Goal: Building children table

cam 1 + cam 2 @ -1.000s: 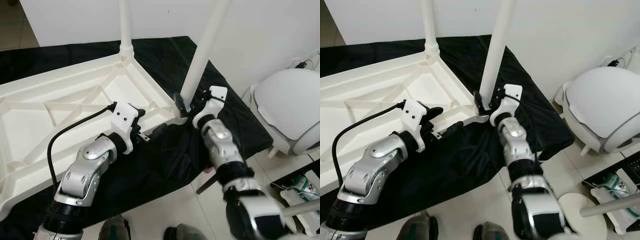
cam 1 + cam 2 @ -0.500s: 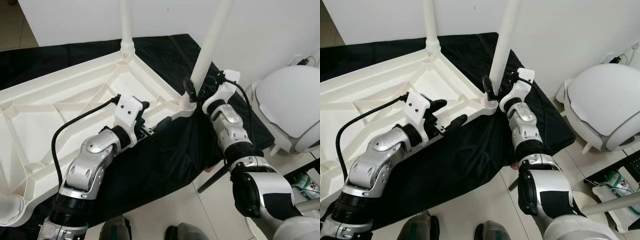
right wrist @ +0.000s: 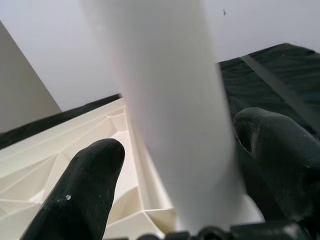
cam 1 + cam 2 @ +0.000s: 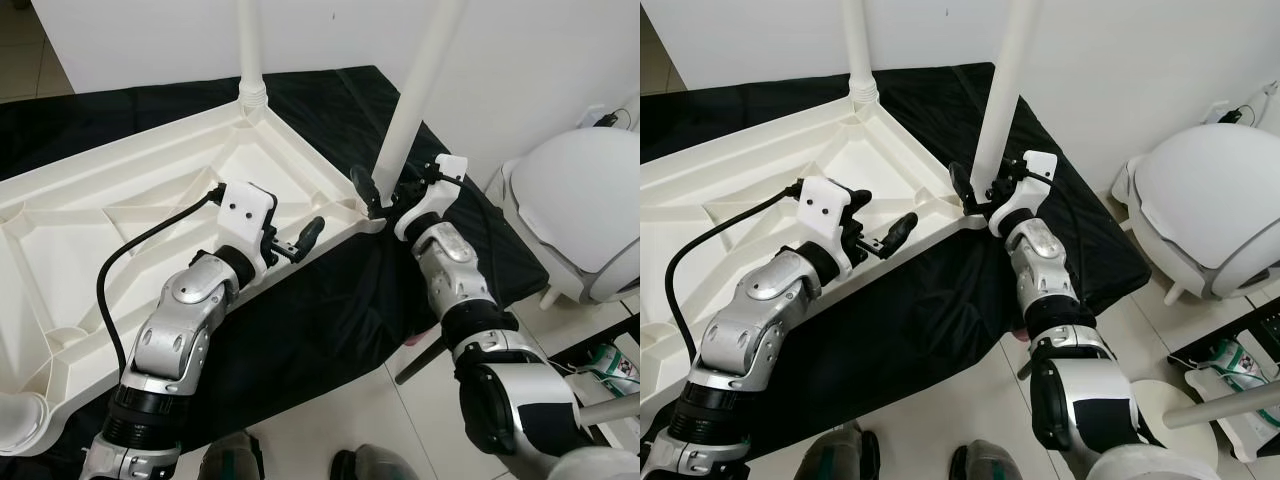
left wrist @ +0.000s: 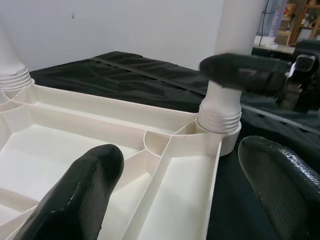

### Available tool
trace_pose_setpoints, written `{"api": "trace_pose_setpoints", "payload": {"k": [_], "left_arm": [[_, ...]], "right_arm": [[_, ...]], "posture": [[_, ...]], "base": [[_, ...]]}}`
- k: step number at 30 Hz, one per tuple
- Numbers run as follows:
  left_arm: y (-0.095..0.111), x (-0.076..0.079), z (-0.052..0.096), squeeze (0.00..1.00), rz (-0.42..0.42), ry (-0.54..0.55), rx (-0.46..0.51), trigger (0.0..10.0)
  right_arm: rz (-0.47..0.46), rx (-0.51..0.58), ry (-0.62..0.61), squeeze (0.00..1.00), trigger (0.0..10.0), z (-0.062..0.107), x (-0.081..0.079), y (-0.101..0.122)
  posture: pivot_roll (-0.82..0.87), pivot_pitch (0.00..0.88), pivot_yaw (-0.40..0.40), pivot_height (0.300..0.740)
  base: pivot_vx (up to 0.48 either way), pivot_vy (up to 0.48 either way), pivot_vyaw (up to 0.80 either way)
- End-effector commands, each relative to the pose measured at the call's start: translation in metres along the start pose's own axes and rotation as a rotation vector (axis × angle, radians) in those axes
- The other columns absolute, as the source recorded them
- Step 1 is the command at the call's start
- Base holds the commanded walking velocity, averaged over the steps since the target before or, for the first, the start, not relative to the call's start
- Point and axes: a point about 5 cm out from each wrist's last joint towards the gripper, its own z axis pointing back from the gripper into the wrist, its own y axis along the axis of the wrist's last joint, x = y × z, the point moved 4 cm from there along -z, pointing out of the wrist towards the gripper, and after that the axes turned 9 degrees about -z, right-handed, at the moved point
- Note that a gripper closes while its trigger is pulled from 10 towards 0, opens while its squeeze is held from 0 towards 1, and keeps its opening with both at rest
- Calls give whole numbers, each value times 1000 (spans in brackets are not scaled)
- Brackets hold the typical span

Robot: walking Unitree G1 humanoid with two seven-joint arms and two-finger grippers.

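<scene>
A white plastic table top [image 4: 120, 210] lies upside down on a black cloth. One white leg [image 4: 248, 50] stands in its far corner. A second leg [image 4: 412, 100] stands in the near right corner socket [image 5: 219, 116]. My right gripper [image 4: 385, 195] is at the base of that leg, open, with one black finger on each side of it [image 3: 85, 190]. My left gripper [image 4: 880, 222] is open and hovers over the table's near rim, a short way left of that corner, with its fingertips [image 5: 85, 185] wide apart above the ribbed underside.
The black cloth [image 4: 330, 320] hangs over the front edge down to a pale tiled floor. A large white rounded object [image 4: 590, 210] stands close on the right. Another leg end [image 4: 20, 420] shows at the table's near left corner. A white wall lies behind.
My left gripper has barely moved and is still at the rim. My right gripper's fingers have spread away from the leg's base. The camera has shifted a little.
</scene>
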Motion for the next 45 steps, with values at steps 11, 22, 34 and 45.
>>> {"api": "trace_pose_setpoints", "payload": {"k": [11, 22, 34, 45], "left_arm": [[6, 17, 3, 0, -12, -96, 14, 10000], [6, 31, 8, 0, -23, -193, 5, 10000], [7, 29, 8, 0, -29, -187, 1, 10000], [6, 28, 9, 0, -15, -175, -1, 10000]], "right_arm": [[16, -59, 71, 0, 10000, 0, 14, 8], [46, -249, 172, 0, 1059, 3, 14, -13], [72, -277, 204, 0, 0, 3, 12, -15], [66, -210, 254, 0, 0, 8, -29, -29]], "posture": [[12, 34, -45, 740], [23, 18, -46, 740], [29, 19, -56, 740], [12, 36, -69, 740]], "base": [[0, 0, 0], [0, 0, 0], [0, 0, 0], [0, 0, 0]]}}
